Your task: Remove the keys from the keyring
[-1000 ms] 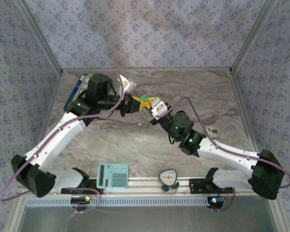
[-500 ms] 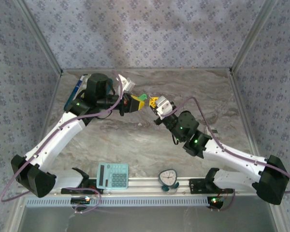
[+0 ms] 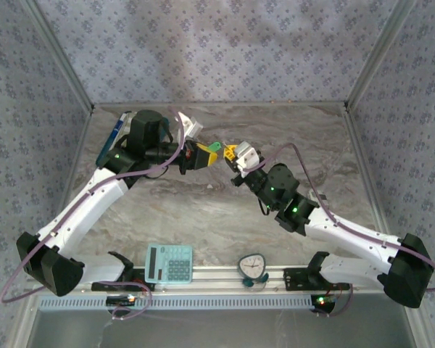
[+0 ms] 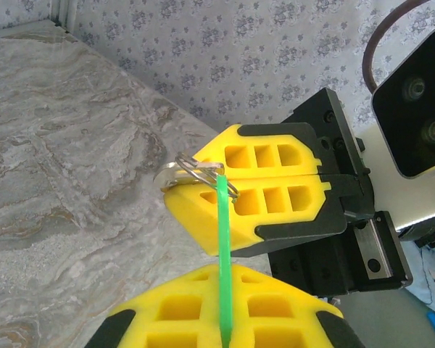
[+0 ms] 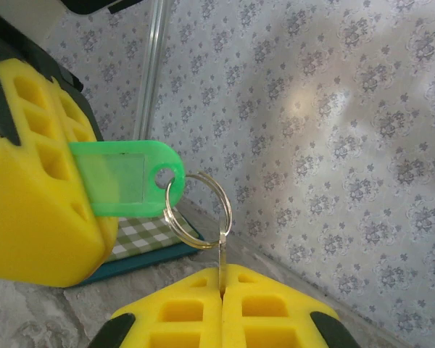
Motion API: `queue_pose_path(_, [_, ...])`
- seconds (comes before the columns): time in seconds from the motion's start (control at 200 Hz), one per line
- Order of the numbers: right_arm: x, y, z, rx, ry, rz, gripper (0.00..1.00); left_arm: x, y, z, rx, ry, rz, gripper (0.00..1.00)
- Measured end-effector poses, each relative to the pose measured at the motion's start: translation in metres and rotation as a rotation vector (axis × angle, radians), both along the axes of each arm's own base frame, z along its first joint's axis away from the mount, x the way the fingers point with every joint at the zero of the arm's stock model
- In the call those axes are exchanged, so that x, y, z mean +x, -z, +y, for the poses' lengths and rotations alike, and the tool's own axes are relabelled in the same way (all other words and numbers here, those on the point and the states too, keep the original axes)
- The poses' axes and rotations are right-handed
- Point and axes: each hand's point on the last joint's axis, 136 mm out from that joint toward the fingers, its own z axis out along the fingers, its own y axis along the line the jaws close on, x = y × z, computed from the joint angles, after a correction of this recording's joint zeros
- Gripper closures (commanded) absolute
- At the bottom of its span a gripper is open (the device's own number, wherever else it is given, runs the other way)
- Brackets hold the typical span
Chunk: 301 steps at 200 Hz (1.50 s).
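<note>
Counting what I have at my two hands

I count two grippers, my left gripper point(image 3: 201, 154) and my right gripper point(image 3: 233, 153), each with two yellow fingers point(image 4: 203, 210), four in all. I count one green key tag point(image 5: 123, 177) and one metal keyring point(image 5: 199, 210). On the one marbled table point(image 3: 203, 210) I count one teal calculator point(image 3: 169, 263), one small round dial point(image 3: 253, 267), one little white box point(image 3: 320, 197) and one blue-edged flat thing point(image 3: 110, 141).
</note>
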Motion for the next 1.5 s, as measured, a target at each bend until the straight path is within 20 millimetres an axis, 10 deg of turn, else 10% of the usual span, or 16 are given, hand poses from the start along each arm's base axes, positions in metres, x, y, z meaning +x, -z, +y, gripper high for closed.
queue_pose_path(0.82, [0.002, 0.015, -0.002, 0.074, -0.042, 0.085, 0.64, 0.0, -0.035, -0.001, 0.026, -0.017, 0.042, 0.99])
queue_pose_path(1.504, [-0.016, 0.002, -0.002, 0.194, -0.285, 0.13, 0.41, -0.015, -0.007, -0.005, 0.143, 0.013, 0.175, 0.98])
